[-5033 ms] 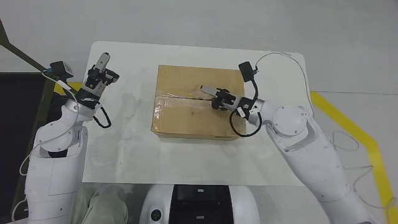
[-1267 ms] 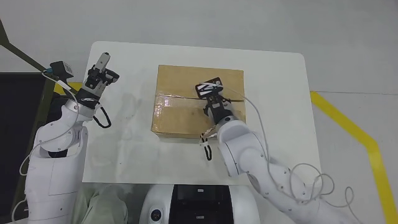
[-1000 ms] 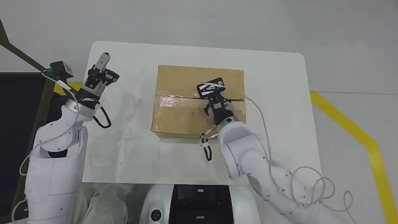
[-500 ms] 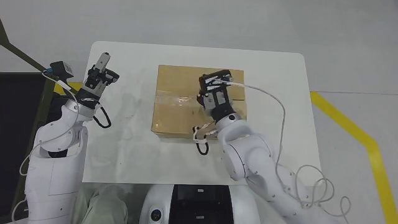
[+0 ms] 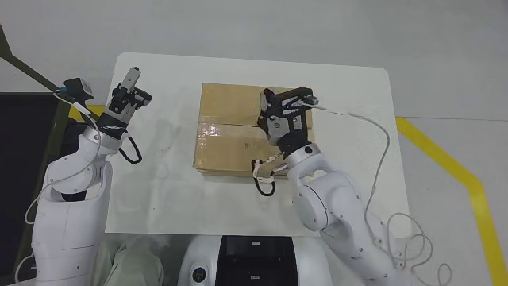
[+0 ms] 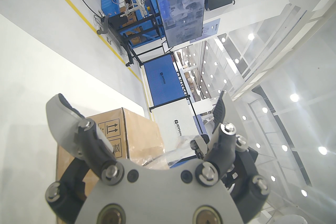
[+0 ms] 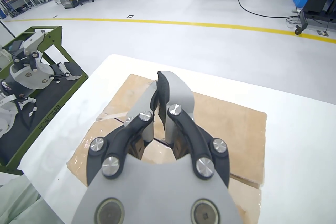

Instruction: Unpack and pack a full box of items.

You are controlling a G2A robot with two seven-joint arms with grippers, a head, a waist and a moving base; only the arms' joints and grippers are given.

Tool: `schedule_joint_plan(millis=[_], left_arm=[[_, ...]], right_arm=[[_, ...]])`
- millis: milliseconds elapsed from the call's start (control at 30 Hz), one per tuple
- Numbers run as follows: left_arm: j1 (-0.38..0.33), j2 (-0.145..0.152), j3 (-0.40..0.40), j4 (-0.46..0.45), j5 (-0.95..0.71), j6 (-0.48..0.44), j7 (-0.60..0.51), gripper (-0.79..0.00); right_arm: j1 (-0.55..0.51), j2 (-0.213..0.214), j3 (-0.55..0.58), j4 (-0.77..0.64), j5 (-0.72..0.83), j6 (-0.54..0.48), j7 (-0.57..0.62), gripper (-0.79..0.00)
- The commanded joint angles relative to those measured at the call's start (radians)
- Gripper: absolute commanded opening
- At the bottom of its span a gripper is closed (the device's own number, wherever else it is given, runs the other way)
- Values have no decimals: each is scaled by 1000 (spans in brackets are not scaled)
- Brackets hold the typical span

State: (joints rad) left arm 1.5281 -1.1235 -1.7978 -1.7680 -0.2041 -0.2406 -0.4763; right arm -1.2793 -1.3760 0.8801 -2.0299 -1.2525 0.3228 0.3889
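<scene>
A closed cardboard box [image 5: 230,139] stands mid-table, with clear tape [image 5: 222,129] along its top seam. My right gripper [image 5: 268,105] hovers over the far right part of the box top. Its fingers are pressed together [image 7: 160,80] above the box [image 7: 231,125], and I see nothing between them. In the left wrist view, crinkled clear film [image 6: 168,155] rises from the box [image 6: 131,128] toward the right arm; I cannot tell if it is held. My left gripper [image 5: 132,79] is at the table's far left edge, open [image 6: 141,104] and holding nothing.
The white table [image 5: 159,199] has bare room left of and in front of the box. A green cart [image 7: 52,93] stands beside the table's left side, below the left arm [image 7: 29,70]. The right arm's white cable [image 5: 373,139] loops over the table's right part.
The right wrist turned above the box and rose. The cable swung out to the right. The left arm and the box stayed still.
</scene>
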Motion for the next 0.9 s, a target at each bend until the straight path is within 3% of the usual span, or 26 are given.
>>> schedule_joint_plan(millis=[0,267,800,867], left_arm=[[0,0,0,0,0,0,0,0],[0,0,0,0,0,0,0,0],[0,0,0,0,0,0,0,0],[0,0,0,0,0,0,0,0]], right_arm=[[-1,-3,-1,9,0,6,13,-785],[6,-14,-10,38,-4,5,34,-785],[39,-56,-37,132,31,98,-58,-785],[36,-59,-32,126,30,112,-57,-739]])
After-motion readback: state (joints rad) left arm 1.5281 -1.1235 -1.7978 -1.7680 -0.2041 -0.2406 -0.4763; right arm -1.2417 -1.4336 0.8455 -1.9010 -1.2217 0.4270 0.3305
